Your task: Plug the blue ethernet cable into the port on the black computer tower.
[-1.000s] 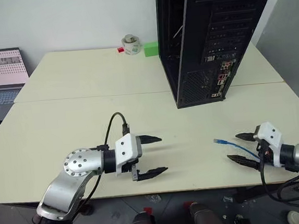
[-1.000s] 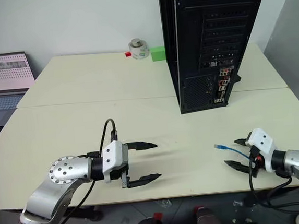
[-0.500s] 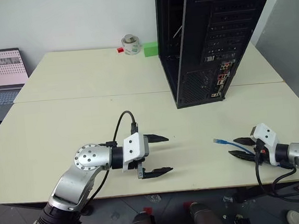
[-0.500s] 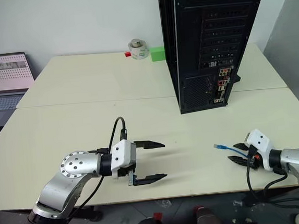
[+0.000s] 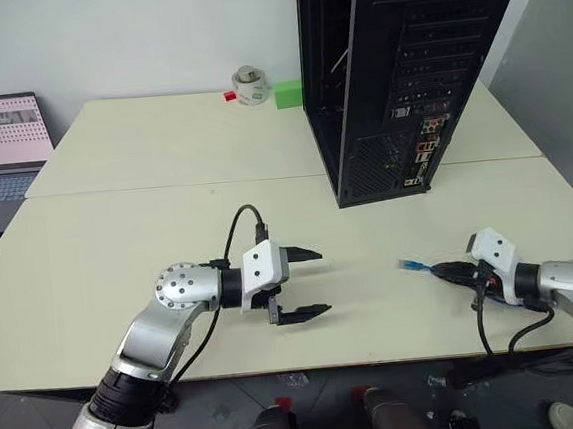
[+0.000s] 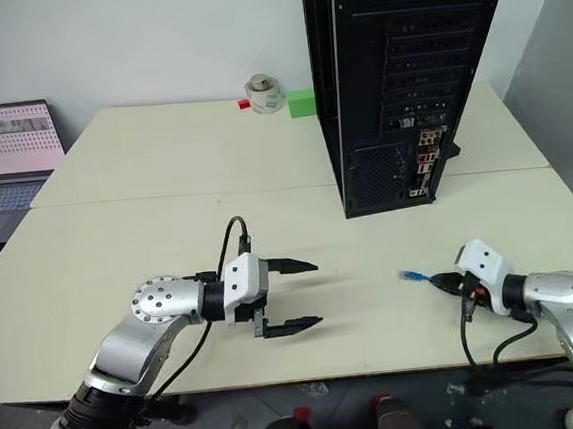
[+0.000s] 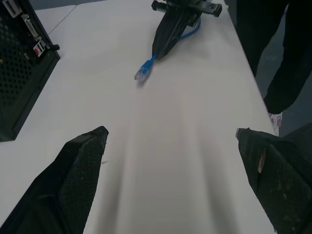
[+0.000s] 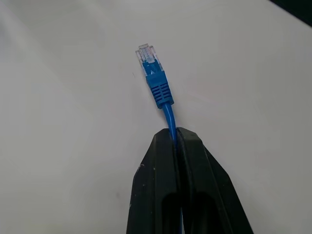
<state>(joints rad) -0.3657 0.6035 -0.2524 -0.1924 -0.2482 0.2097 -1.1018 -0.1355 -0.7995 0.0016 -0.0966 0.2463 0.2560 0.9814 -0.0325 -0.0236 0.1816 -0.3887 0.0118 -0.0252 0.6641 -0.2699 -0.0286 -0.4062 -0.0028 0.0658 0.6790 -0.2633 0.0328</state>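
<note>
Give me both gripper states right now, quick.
Left gripper: open, holding nothing, above the table.
Right gripper: shut on the blue ethernet cable, just behind its plug.

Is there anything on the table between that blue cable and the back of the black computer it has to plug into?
Nothing visible. The right end effector is shut on the cable, and the table between its plug and the tower is bare. The left end effector, open, sits off to the side.
</note>
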